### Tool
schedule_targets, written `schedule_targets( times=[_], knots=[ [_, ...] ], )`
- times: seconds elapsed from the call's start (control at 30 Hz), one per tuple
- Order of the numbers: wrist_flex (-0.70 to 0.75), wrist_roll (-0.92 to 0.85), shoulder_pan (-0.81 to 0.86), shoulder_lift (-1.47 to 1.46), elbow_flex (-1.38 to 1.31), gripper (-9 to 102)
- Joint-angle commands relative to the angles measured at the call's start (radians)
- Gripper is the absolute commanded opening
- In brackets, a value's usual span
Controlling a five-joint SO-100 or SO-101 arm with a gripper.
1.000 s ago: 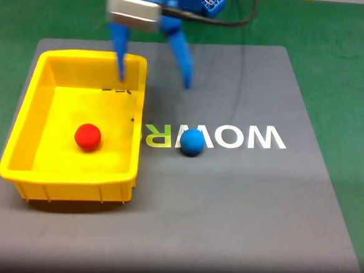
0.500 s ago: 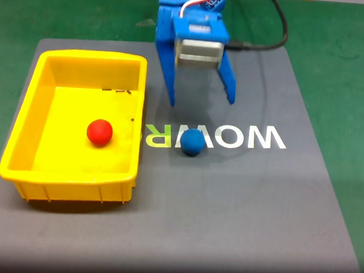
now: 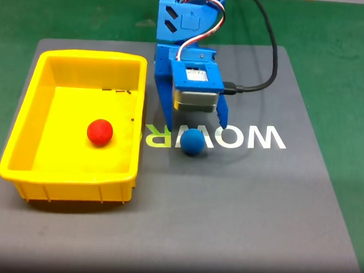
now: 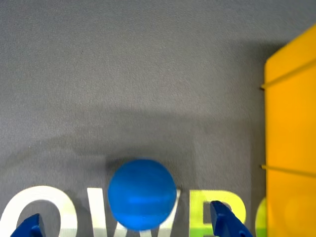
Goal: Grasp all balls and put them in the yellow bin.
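Note:
The blue ball (image 3: 192, 141) lies on the grey mat over its white lettering, just right of the yellow bin (image 3: 19, 144). The red ball (image 3: 100, 132) rests on the bin's floor. My blue gripper (image 3: 196, 129) hangs open right behind the blue ball, one finger on each side of it, with nothing held. In the wrist view the blue ball (image 4: 142, 193) sits low in the middle, between the two fingertips (image 4: 226, 223) at the bottom edge, and the bin's ribbed wall (image 4: 291, 148) stands at the right.
The grey mat (image 3: 240, 203) with white and green letters covers the table on green cloth. A black cable (image 3: 260, 86) runs from the arm over the mat's back right. The mat's front and right are bare.
My gripper has swung from above the bin's back wall to the right and come down behind the blue ball, still open. The red ball rolled slightly right in the bin, then stopped.

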Motion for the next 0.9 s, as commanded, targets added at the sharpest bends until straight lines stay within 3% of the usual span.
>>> schedule_targets(
  times=[0.0,0.87],
  knots=[
    [-0.025,-0.002,0.011,-0.017,-0.112,37],
    [-0.008,-0.009,0.009,-0.132,-0.147,33]
  ],
)
